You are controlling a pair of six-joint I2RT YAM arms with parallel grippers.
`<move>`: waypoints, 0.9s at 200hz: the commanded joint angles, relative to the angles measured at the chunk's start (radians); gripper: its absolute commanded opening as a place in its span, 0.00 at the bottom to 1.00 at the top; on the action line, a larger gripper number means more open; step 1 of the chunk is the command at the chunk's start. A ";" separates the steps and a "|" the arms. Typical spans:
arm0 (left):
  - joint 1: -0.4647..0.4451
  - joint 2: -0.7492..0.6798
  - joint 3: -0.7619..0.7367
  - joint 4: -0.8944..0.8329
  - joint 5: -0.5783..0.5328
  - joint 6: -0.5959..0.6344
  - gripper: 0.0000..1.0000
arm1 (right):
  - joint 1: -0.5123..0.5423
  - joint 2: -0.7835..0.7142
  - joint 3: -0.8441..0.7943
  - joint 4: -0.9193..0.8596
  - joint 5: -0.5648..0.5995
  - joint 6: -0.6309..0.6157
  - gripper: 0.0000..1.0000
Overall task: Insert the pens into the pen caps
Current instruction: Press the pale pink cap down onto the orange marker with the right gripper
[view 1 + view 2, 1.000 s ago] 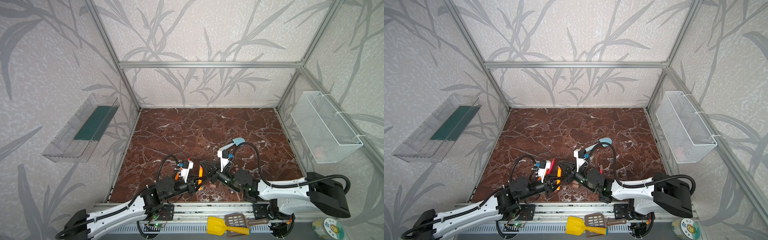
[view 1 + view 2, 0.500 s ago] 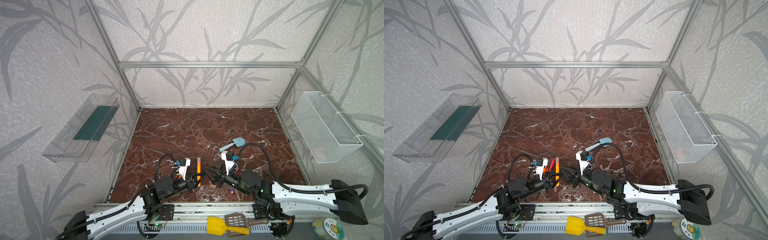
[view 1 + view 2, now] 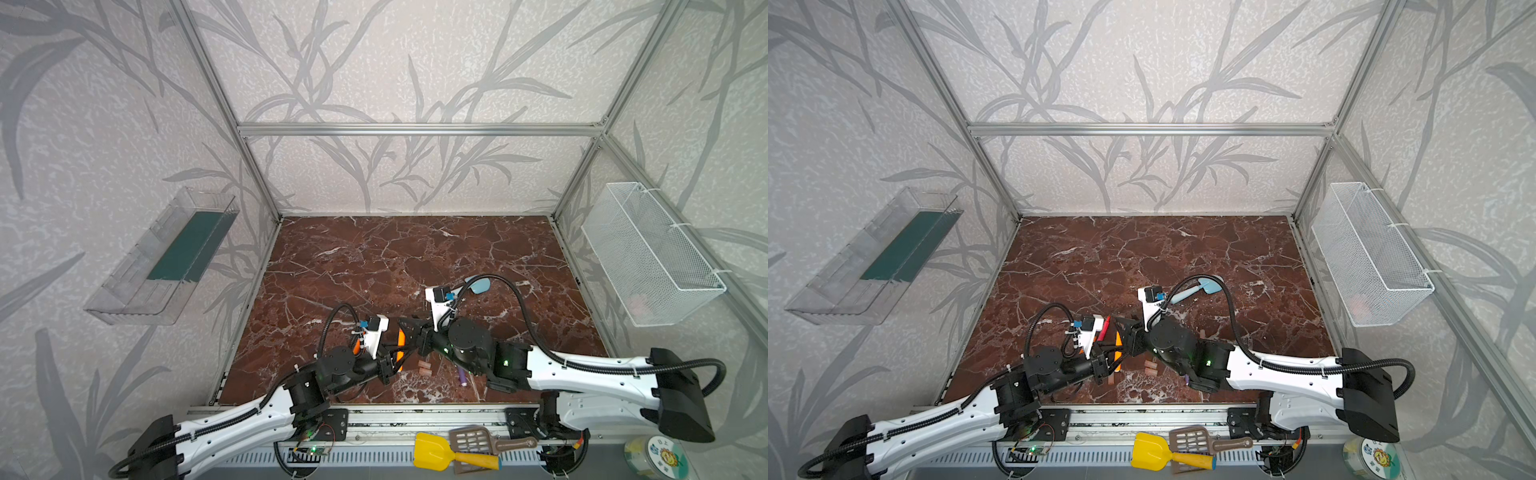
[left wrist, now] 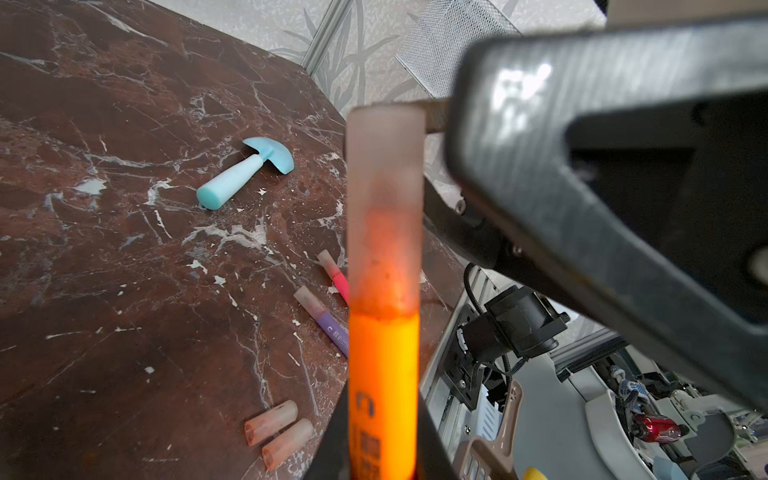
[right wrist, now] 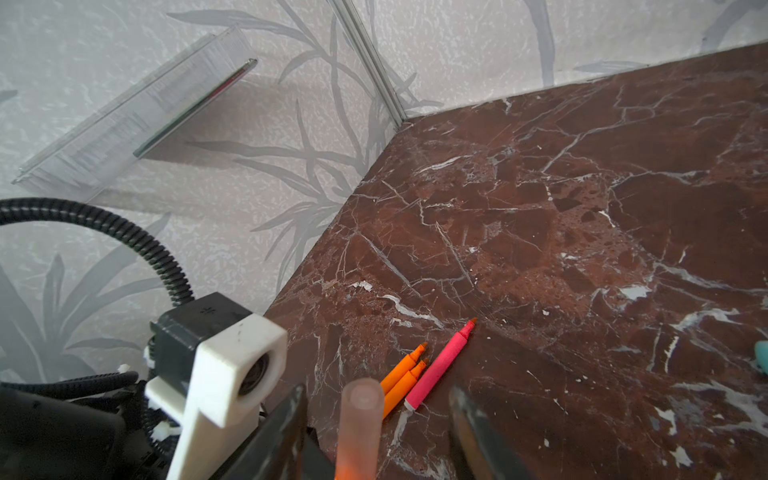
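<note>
The left claw [image 4: 382, 453] is clamped tight on an orange pen [image 4: 382, 374], holding it clear of the table [image 3: 374, 257] near the 6 o'clock edge in both top views. A cap [image 4: 384, 199] sits over the pen's tip, down to the orange barrel. The capped end points toward the right claw [image 5: 376, 399], which meets it from the 3 o'clock side. That claw's jaws stand wide on either side of the cap, and the right wrist view shows a gap on each side. Two loose caps [image 4: 272, 422] lie side by side on the table at about 5 o'clock from the held pen. Past them, at about 4 o'clock, a purple pen [image 4: 328, 328] and a capped pink pen [image 4: 338, 282] lie near each other, partly under the right arm. At about 9 o'clock from the held pen, two bare orange pens [image 5: 405, 365] lie touching along their length, with a bare pink pen [image 5: 436, 370] just beside them. All three tips point roughly to 12 o'clock. A shovel [image 4: 245, 174] lies at about 2 o'clock, well apart from the pens.
</note>
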 commanded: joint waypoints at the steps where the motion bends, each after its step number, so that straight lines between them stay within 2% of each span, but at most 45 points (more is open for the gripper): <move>1: -0.001 0.008 0.037 0.009 0.007 0.024 0.00 | -0.014 0.022 0.051 -0.017 -0.024 0.018 0.48; 44: -0.002 0.010 0.039 0.005 0.009 0.027 0.00 | -0.033 0.079 0.085 -0.005 -0.057 0.023 0.40; 71: -0.001 0.011 0.039 0.003 0.009 0.028 0.00 | -0.036 0.100 0.104 -0.001 -0.073 0.019 0.30; 88: -0.002 0.011 0.039 0.002 0.005 0.030 0.00 | -0.036 0.109 0.109 -0.004 -0.084 0.017 0.21; 114: -0.002 0.018 0.034 0.016 -0.012 0.035 0.00 | -0.036 0.104 0.094 -0.004 -0.108 0.018 0.00; 150: 0.004 0.035 0.075 -0.026 -0.109 0.094 0.00 | -0.036 0.070 0.027 0.001 -0.166 0.005 0.00; 170: 0.032 0.046 0.108 -0.010 -0.082 0.101 0.00 | -0.036 0.056 -0.036 0.056 -0.192 -0.014 0.00; 180: 0.063 0.053 0.118 0.014 -0.034 0.104 0.00 | -0.034 0.045 -0.063 0.083 -0.216 -0.037 0.00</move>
